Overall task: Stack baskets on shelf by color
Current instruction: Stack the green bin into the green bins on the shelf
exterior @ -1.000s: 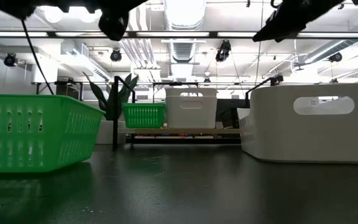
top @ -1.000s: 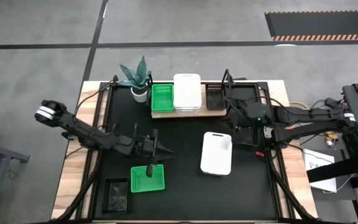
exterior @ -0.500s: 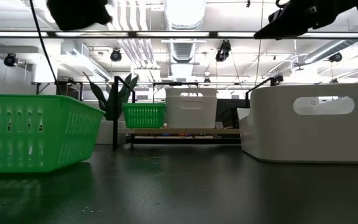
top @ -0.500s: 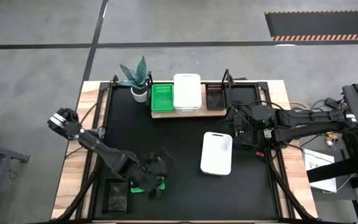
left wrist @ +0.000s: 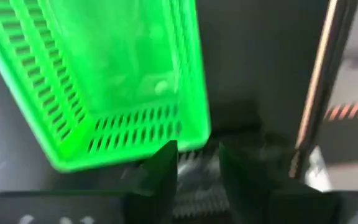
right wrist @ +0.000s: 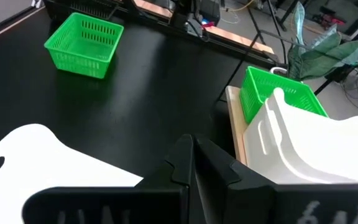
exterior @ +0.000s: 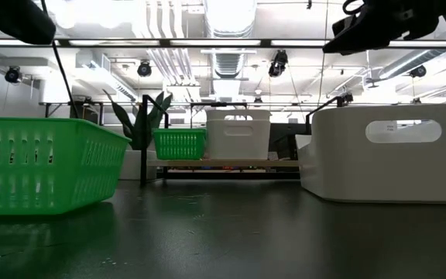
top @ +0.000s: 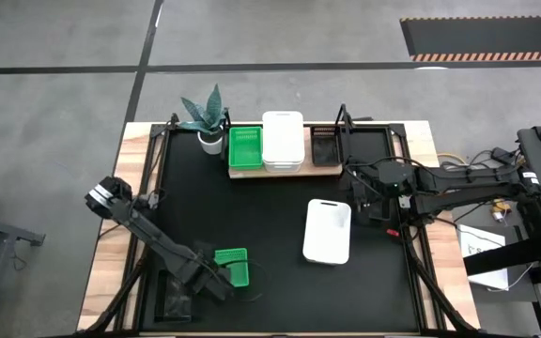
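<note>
A loose green basket [top: 236,266] stands on its base on the black table near the front left and fills the left wrist view [left wrist: 104,74]. My left gripper [top: 216,280] [left wrist: 197,152] points down, open, over the basket's left short rim and touches nothing. A white basket [top: 328,231] stands upright at mid table. On the shelf [top: 252,173] at the far edge stand a green basket [top: 245,147], white baskets [top: 283,141] and a black basket [top: 324,148]. My right gripper [top: 359,194] [right wrist: 191,146] hovers shut between the shelf and the white basket.
A loose black basket [top: 175,293] sits at the near left corner, just left of my left gripper. A plant in a white pot [top: 210,141] stands left of the shelf. Black posts [top: 343,117] rise at the shelf's ends. Bare table lies between the two loose baskets.
My left gripper has swung toward the table's near edge and slightly left, tipping from level to pointing straight down over the loose green basket's left end. The basket has stayed in place.
</note>
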Motion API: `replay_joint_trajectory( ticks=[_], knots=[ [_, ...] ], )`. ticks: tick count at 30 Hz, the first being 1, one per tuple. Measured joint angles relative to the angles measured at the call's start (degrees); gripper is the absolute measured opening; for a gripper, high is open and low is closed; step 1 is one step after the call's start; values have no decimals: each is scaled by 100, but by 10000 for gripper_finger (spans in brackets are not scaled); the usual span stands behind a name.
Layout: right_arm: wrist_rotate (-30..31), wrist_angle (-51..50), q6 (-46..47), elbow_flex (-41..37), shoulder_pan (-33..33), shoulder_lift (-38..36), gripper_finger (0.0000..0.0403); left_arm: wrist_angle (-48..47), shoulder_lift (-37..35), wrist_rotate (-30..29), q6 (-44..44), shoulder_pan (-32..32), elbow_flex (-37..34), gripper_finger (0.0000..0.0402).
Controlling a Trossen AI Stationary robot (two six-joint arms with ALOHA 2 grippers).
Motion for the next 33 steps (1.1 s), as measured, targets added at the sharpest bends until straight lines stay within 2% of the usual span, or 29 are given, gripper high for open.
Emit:
replay_joint_trajectory(
  ticks=[5,9,16,21,33],
  knots=[
    [3,8,-22,-6,0,-7,9,-661,-132,-178,903,0,1,153],
    [15,48,-52,-6,0,-5,9,-465,-216,-662,2011,0,-74,183],
    [19,200,-45,-6,-2,-3,9,-354,-192,-656,3675,0,-411,189],
    [19,169,134,-8,-2,2,9,-210,-192,-666,4047,2,-586,189],
    [19,78,334,-10,-2,2,9,124,-189,-856,4070,9,-784,189]
  ],
)
